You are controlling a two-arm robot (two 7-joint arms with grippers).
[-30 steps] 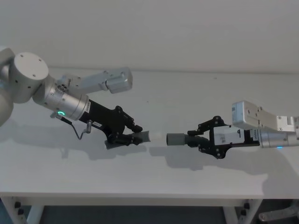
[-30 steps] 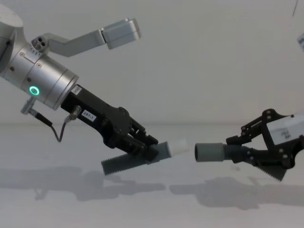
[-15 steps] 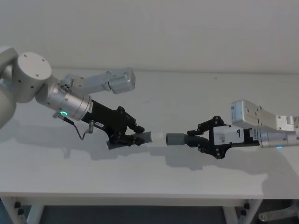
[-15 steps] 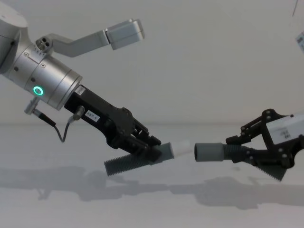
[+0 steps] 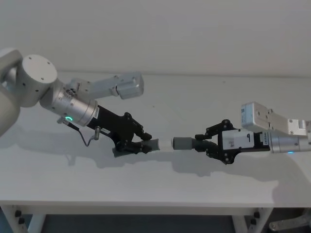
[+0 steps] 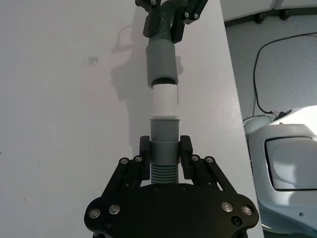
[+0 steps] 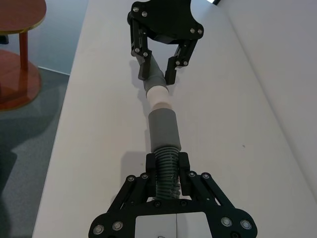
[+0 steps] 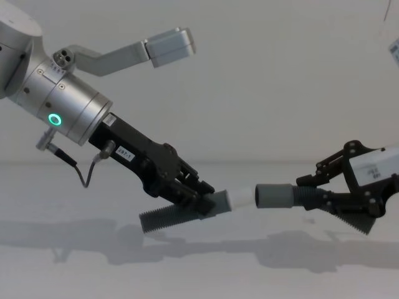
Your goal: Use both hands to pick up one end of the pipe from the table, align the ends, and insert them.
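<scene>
The pipe is in two ribbed grey pieces held above the table (image 5: 194,97). My left gripper (image 5: 137,145) is shut on the piece with the white-tipped cuff (image 5: 154,144), its ribbed tail (image 8: 165,216) drooping behind. My right gripper (image 5: 201,144) is shut on the ribbed part just behind the plain open cuff (image 5: 182,143). The white spigot (image 8: 239,197) touches the mouth of the plain cuff (image 8: 274,195). In the left wrist view the spigot (image 6: 164,99) lines up with the other cuff (image 6: 161,64). In the right wrist view the cuff (image 7: 163,129) meets the white tip (image 7: 159,97).
The table's front edge (image 5: 146,200) runs below both grippers. Beyond the table's side, a red round side table (image 7: 20,49) stands on the floor. A white robot base (image 6: 287,158) and a black cable (image 6: 262,74) lie off the other side.
My left gripper has moved right and slightly down with its piece. The gap between the two ends has closed, and the white tip now touches the plain cuff. The right gripper has barely moved.
</scene>
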